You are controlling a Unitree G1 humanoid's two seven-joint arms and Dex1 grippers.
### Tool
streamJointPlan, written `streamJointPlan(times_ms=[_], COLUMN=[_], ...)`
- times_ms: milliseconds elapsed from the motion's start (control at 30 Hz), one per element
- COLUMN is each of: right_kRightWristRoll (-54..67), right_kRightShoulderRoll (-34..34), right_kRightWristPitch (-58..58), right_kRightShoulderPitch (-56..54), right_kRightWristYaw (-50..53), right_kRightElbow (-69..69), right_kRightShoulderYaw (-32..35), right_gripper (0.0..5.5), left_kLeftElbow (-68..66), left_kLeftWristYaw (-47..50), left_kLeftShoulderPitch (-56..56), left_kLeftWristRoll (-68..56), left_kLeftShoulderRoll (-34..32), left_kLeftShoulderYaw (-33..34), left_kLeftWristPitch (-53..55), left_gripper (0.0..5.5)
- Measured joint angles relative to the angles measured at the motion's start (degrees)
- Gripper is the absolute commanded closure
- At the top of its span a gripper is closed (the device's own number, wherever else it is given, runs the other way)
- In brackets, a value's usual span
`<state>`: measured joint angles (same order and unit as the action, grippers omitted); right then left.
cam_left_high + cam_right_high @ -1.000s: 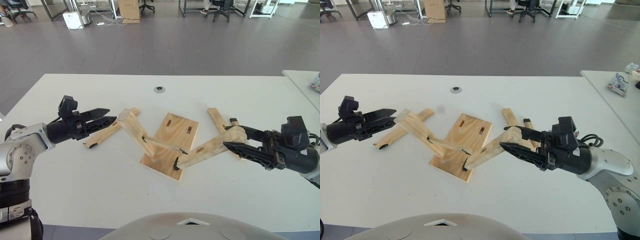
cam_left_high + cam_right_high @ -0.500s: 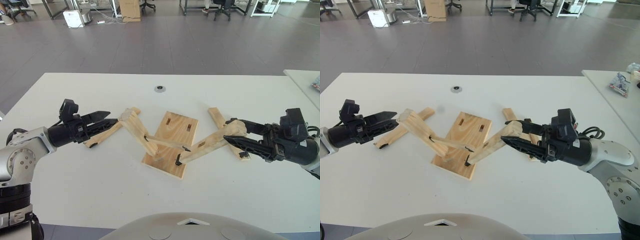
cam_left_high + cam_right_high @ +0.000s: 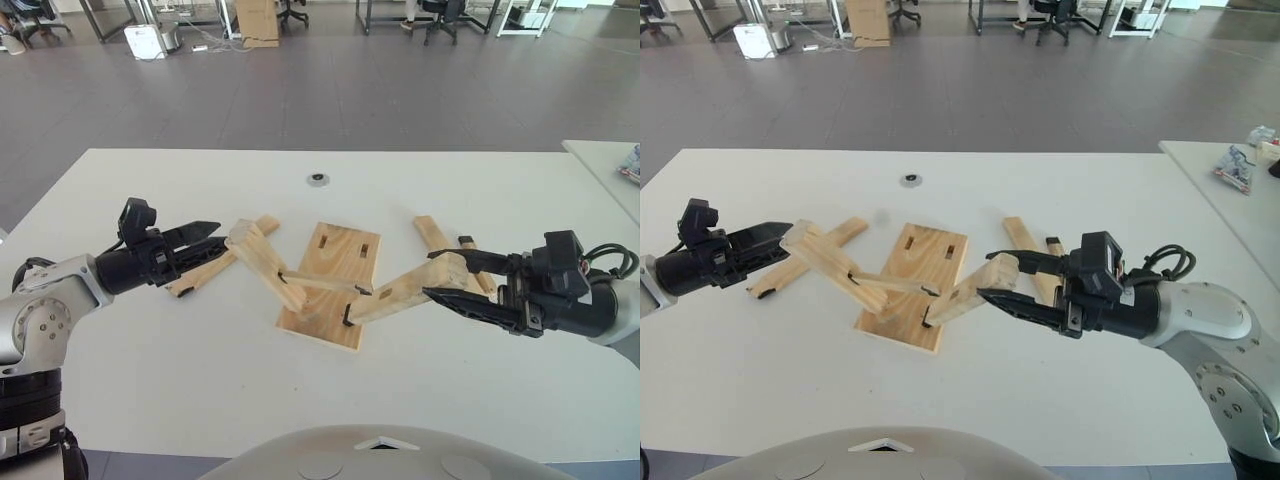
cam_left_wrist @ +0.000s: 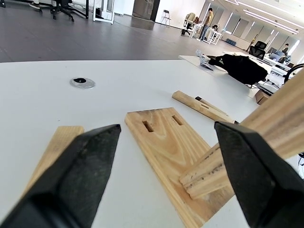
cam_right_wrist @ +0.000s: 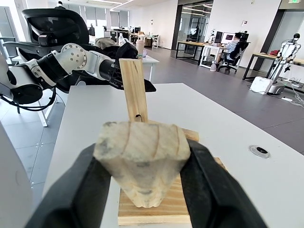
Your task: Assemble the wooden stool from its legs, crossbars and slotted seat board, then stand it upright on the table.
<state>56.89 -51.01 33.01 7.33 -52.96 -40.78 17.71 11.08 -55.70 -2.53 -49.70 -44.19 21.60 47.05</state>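
Table: a broad white table fills the middle of the head view, with a small round metal grommet set into it just above centre.
Seat board: the flat, rectangular, pale-wood slotted seat board lies on the table at the centre of the frame, its two slots toward the upper end.
Right gripper: at centre right, the black two-fingered right gripper pinches the thick upper end of a chunky pale-wood leg. Its wrist view shows the end grain wedged tight between both fingers.
Legs: the held leg slopes down and left until its lower end hangs over the board's near edge. A thin wooden crossbar juts toward it, its near end still free, from a second chunky pale-wood leg, which climbs toward the upper left. Whether the lower ends rest on the board cannot be told.
Left gripper: at centre left, the black two-fingered left gripper hovers with its fingers spread wide and nothing between them, its tips just beside the second leg's raised end.
Loose pieces: a flat pale-wood slat lies on the table beneath the left gripper. A matching wooden piece lies to the upper right of the board, beyond the right gripper.
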Motion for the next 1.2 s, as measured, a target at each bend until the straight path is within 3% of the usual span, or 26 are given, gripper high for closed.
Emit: streamJointPlan(times_ms=[100, 433, 700, 1000, 1200], right_kRightWristRoll=[-0.01, -1.23, -4.20, -9.99, -11.95], right_kRightShoulderRoll=[-2.48, -4.93, -1.28, 0.34, 4.09], right_kRightWristPitch=[2.09, 5.25, 6.43, 5.99, 6.76], right_kRightShoulderPitch=[-7.83, -18.49, -27.74, -32.82, -38.64], right_kRightWristYaw=[-1.38, -3.73, -6.55, -8.67, -9.48], right_kRightElbow=[3.34, 6.51, 14.49, 11.32, 16.13], right_kRightShoulderYaw=[-4.24, -10.40, -18.17, -25.12, -30.23], right_gripper=[3.43, 3.43, 3.43, 3.43, 3.43], left_kLeftElbow=[2.07, 8.54, 9.50, 10.97, 10.92], left_kLeftWristYaw=[1.62, 7.49, 8.86, 11.47, 12.96], left_kLeftShoulderPitch=[0.58, 8.45, 9.09, 10.89, 10.90], left_kLeftWristRoll=[-0.55, -2.07, -1.98, -1.95, -1.84], left_kLeftShoulderRoll=[1.82, 8.26, 9.77, 10.56, 10.84], left_kLeftShoulderYaw=[0.09, 1.84, 0.96, 0.62, 0.54], left_kLeftWristPitch=[0.00, -1.18, -2.79, -3.98, -5.01], left_gripper=[1.85, 1.85, 1.85, 1.85, 1.85])
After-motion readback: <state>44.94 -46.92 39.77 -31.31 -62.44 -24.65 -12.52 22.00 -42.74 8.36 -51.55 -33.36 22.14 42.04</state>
